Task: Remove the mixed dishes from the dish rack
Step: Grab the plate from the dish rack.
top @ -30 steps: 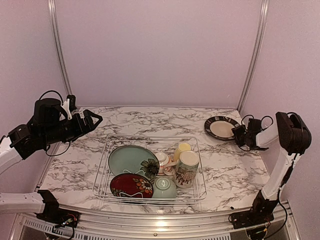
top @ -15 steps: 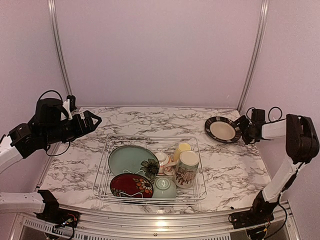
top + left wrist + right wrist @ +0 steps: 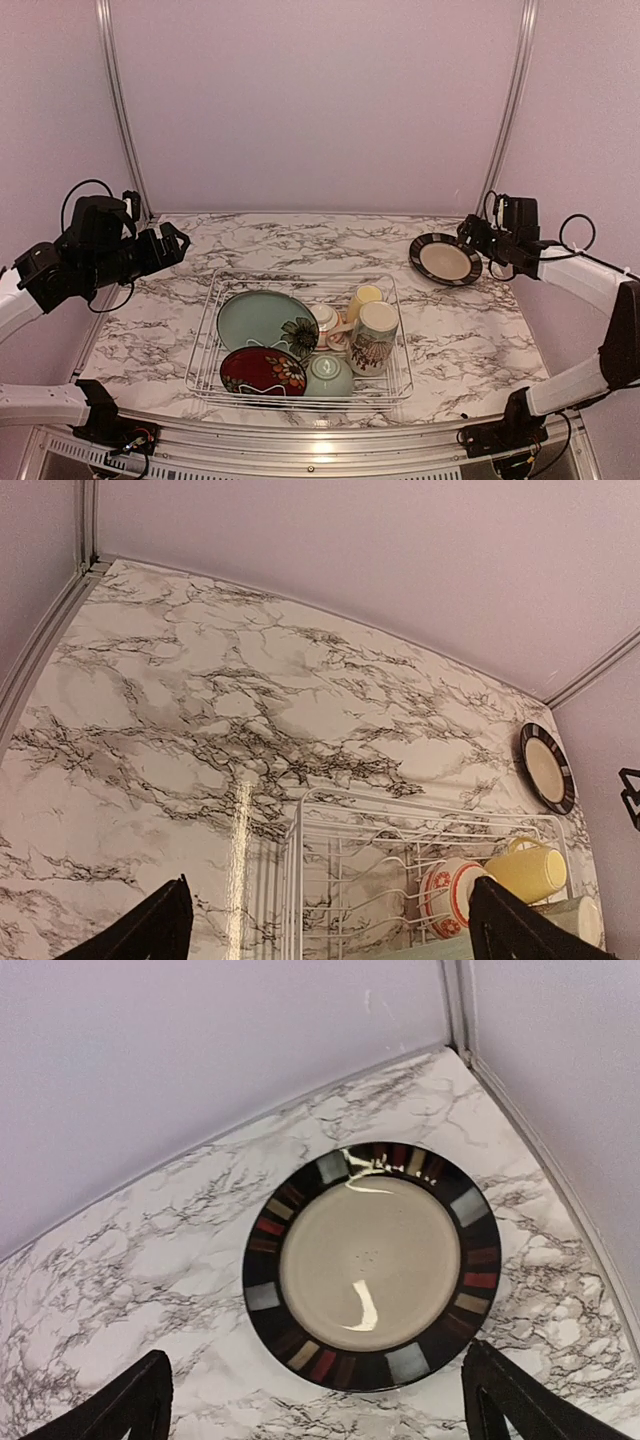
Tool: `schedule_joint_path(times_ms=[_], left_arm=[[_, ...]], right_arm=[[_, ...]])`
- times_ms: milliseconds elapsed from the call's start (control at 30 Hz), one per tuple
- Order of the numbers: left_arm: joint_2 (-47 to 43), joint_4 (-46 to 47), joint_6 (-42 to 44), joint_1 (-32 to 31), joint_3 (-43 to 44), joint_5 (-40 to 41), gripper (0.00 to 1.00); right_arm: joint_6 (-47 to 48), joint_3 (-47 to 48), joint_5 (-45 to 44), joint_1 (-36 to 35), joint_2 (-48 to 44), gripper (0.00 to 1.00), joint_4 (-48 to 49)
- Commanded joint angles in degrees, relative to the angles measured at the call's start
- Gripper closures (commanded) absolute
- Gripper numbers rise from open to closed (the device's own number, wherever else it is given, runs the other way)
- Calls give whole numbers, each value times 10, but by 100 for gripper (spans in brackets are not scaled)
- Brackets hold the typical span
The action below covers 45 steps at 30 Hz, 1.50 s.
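Worktop (image 3: 300,235) is carrying the rack (image 3: 290,273) mid, toward near edge, w/ dishes lying inside: teal plate (image 3: 258,320) at rack's left, mug (image 3: 374,338) standing at right. Left end effector (image 3: 172,240) is hovering released off rack's far-left corner. Teal plate is lying right & nearer of it, so left arm's closest. Right end effector (image 3: 472,235) is hanging released over a striped plate (image 3: 444,258), w/ mug lying to its left.

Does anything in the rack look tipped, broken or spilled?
Nothing broken or spilled. In the dish rack, the small yellow cup lies on its side, and the white-and-red bowl beside it stands on edge.
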<state>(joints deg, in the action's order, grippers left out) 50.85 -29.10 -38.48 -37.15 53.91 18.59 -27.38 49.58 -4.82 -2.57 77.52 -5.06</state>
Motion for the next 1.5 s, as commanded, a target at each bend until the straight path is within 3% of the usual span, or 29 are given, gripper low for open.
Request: schedule_joint_path(times_ms=[0, 200, 367, 633, 1033, 1100, 1300, 1467], left_arm=[[-10, -24, -13, -2, 4, 5, 1], [-13, -17, -32, -2, -3, -6, 1], [-6, -7, -33, -2, -6, -16, 1], [25, 5, -38, -2, -4, -17, 1], [19, 1, -44, -2, -11, -5, 1], [13, 4, -45, -2, -14, 1, 1], [1, 4, -44, -2, -16, 3, 1], [-1, 2, -42, -2, -18, -6, 1]], right_arm=[[109, 48, 127, -45, -51, 5, -7], [198, 98, 192, -190, -49, 9, -44], [241, 102, 235, -329, -52, 9, -21], [302, 153, 251, -475, 24, 8, -30], [377, 249, 232, -528, 150, 12, -82], [377, 257, 225, -533, 165, 4, -90], [380, 255, 179, -557, 200, 2, -81], [376, 269, 176, -559, 226, 20, -81]])
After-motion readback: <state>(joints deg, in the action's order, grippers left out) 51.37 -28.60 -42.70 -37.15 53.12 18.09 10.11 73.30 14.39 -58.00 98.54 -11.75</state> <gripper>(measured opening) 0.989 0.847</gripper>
